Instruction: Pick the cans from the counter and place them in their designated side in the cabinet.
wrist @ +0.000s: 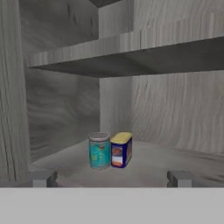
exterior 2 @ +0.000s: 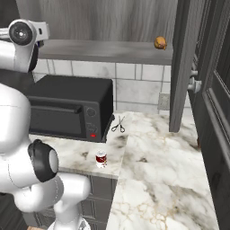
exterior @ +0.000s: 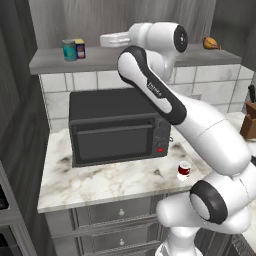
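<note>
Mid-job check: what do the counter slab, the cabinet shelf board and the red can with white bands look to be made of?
White counter slab: looks like polished marble, with grey-brown veining and a faint sheen. Long grey cabinet shelf board: looks like matte wood or laminate, going by the streaky grain. Small red can with white bands: probably metal with a printed label, though too small to be sure.

Red can (exterior 2: 101, 159) upright on counter (exterior 2: 157, 170) nr microwave (exterior 2: 67, 108), scissors (exterior 2: 118, 124) behind, food item (exterior 2: 160, 43) on cabinet shelf (exterior 2: 103, 50)

On the cabinet (exterior: 50, 64) shelf, the teal can (wrist: 99, 150) and yellow-topped can (wrist: 121, 149) stand touching at the left end; the board lies bare rightward to the lumpy food (exterior 2: 160, 43). On the counter (exterior: 90, 185), the microwave (exterior: 117, 125) blocks the back, and open marble surrounds the red can (exterior: 184, 170).
</note>
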